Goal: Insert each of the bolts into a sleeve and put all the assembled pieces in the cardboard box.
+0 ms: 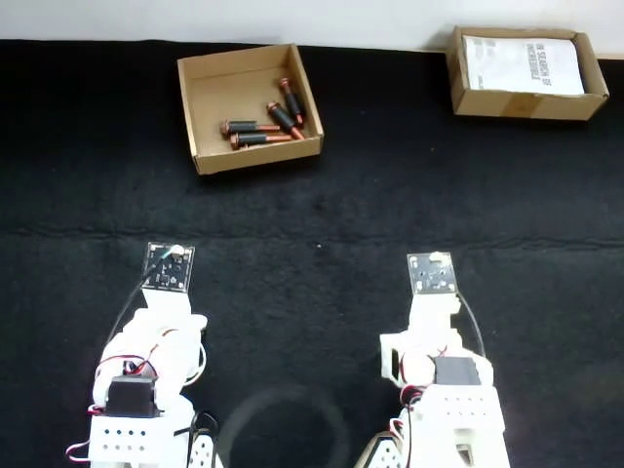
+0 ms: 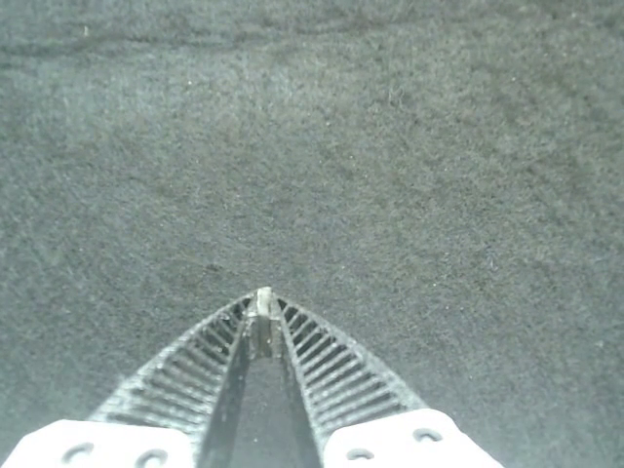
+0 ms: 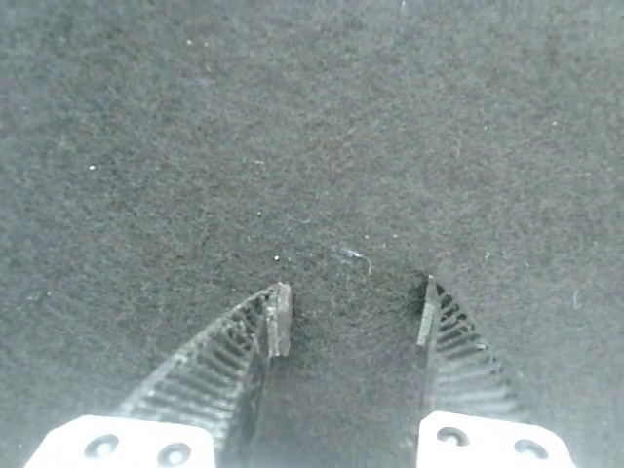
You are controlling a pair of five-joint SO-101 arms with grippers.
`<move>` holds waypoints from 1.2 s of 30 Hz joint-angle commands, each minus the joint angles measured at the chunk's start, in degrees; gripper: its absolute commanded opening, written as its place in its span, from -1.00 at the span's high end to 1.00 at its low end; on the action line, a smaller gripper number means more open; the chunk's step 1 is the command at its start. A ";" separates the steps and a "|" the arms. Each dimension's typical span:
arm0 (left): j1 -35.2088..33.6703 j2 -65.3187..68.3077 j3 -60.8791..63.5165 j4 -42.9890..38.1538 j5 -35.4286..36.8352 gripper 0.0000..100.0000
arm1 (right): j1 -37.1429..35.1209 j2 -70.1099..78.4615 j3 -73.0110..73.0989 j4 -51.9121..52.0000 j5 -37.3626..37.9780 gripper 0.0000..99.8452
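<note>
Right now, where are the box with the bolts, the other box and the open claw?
Box with the bolts (image 1: 229, 93), high view, bare floor inside.
Other box (image 1: 517, 104), high view, front wall.
Open claw (image 3: 354, 314), right wrist view, midway between fingertips.

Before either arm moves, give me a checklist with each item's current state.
1. Left gripper: jaws shut, nothing between them. Ok.
2. Right gripper: jaws open, nothing between them. Ok.
3. Assembled pieces: four lie inside the cardboard box. Ok.
4. Each piece fully seated together: cannot tell, too small.
5. Both arms sit at the near side of the table, apart from the cardboard box. Ok.
</note>
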 commanded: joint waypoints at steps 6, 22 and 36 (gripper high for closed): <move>0.13 -1.01 0.92 -0.09 0.44 0.98 | 1.71 -25.98 10.51 1.45 -0.18 0.58; 0.31 -1.36 0.92 10.02 0.44 0.98 | 1.45 -35.82 10.59 17.27 -0.18 0.58; 0.31 -1.36 0.92 10.02 0.53 0.98 | 1.45 -35.82 10.59 17.27 -0.18 0.58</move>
